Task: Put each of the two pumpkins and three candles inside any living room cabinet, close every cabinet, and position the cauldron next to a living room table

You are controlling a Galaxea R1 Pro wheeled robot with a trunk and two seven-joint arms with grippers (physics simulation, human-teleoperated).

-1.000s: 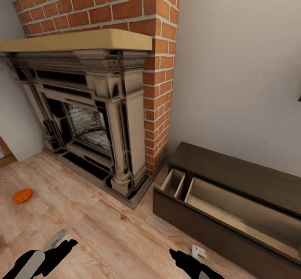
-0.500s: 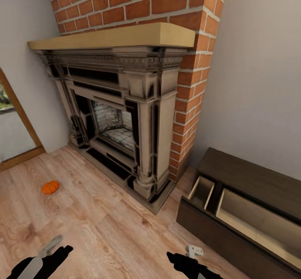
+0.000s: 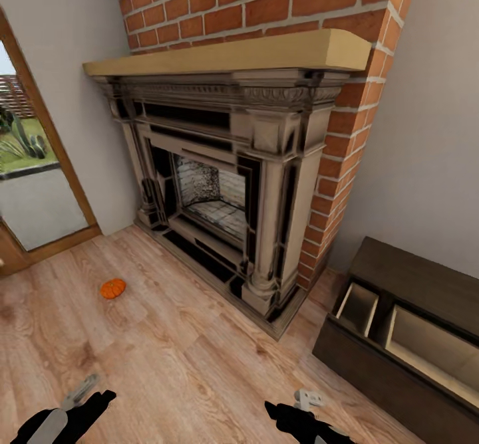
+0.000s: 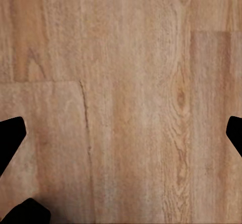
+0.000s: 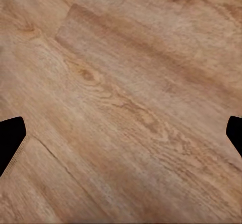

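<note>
Wood floor (image 3: 186,357) lies bare between pumpkin (image 3: 112,288) and open-drawered cabinet (image 3: 412,337); both tools spread, holding nothing.

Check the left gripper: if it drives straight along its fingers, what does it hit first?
Bare wooden floor. The left wrist view looks between the open left gripper's fingertips onto planks alone, so the floor probably comes first. How far off it lies is unclear.
</note>
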